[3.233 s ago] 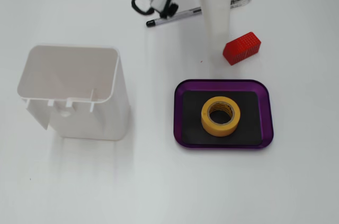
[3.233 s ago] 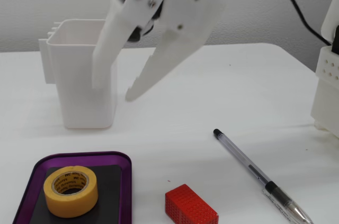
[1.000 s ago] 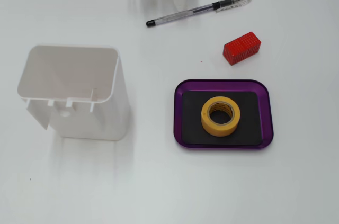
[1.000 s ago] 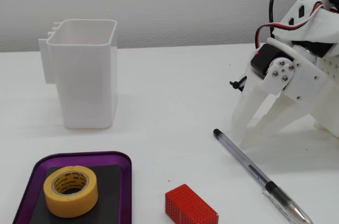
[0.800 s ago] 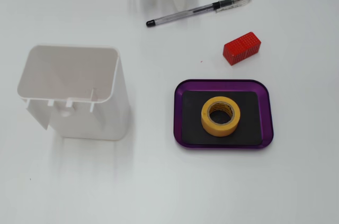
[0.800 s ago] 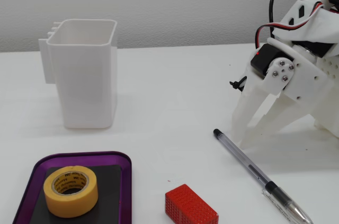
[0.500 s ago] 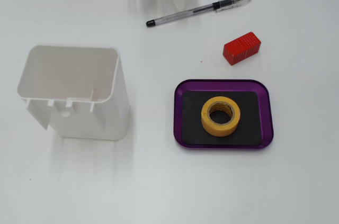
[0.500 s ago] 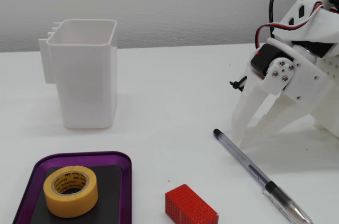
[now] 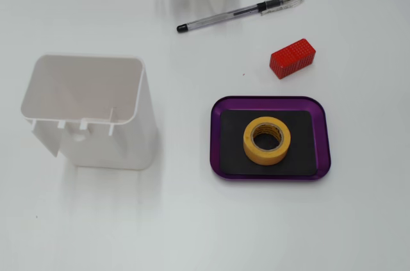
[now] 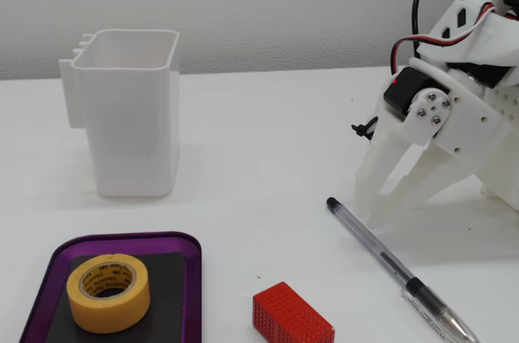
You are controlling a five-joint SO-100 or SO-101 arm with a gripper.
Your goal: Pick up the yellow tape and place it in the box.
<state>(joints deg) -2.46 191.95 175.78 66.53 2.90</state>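
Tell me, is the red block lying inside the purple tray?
No, the red block lies on the white table outside the purple tray, which holds only the yellow tape.

The white table (image 9: 192, 232) carried five loose items in a fixed view from above. A tall white container (image 9: 90, 114) stood at left centre. The purple box (image 9: 216, 136) lay right of centre, flat on the surface. A red block (image 9: 293, 57) sat above it, upper right. A pen (image 9: 237, 12) lay slanted near the top edge. The gripper (image 10: 366, 220) tips rested beside the pen's barrel.
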